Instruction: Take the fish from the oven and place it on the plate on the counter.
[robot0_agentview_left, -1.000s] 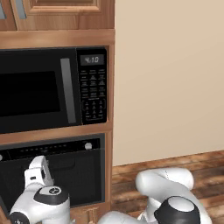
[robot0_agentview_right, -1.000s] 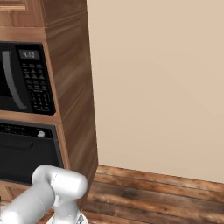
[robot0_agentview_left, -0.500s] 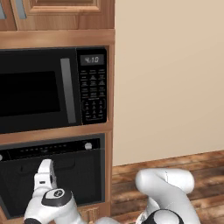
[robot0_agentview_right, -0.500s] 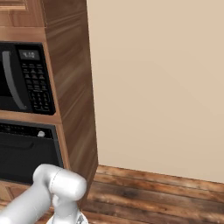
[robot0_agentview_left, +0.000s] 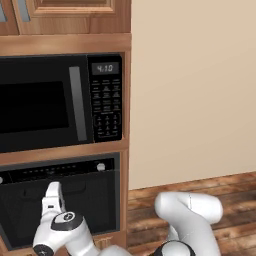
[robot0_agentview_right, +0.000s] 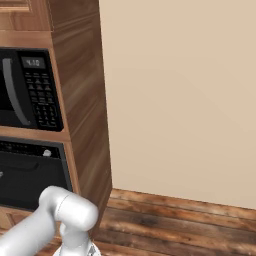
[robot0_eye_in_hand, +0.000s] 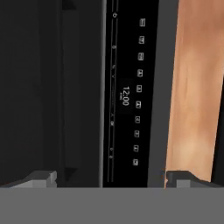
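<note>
Left base view: tall wood cabinet column (robot0_agentview_left: 65, 42) fills left half, beige wall (robot0_agentview_left: 195, 90) to its rt, wood-plank floor (robot0_agentview_left: 235, 195) below the wall. Black microwave (robot0_agentview_left: 60, 102) set in the column, keypad on its rt side, clock reads 4:10. Directly under it the oven (robot0_agentview_left: 95, 200), black w/ dark glass door; control strip along its top carries a round silver knob (robot0_agentview_left: 101, 167) near the rt end. Door appears closed. White arm's hand sits low in front of the oven door, left of centre, pointing toward the door.

Right base view: same column seen from its rt side; oven (robot0_agentview_right: 30, 175) below the microwave (robot0_agentview_right: 30, 87), knob (robot0_agentview_right: 46, 153) on the strip.

Hand view: camera rolled, so the oven control strip (robot0_eye_in_hand: 131, 92) runs vertically, display 12:00, row of small buttons beside it; dark door glass to one side, wood panel (robot0_eye_in_hand: 192, 87) to the other. Gripper (robot0_eye_in_hand: 111, 178) close to the oven front; fingers (robot0_eye_in_hand: 41, 177) set wide apart, nothing between them.

Fish: not visible; position cannot be told.
</note>
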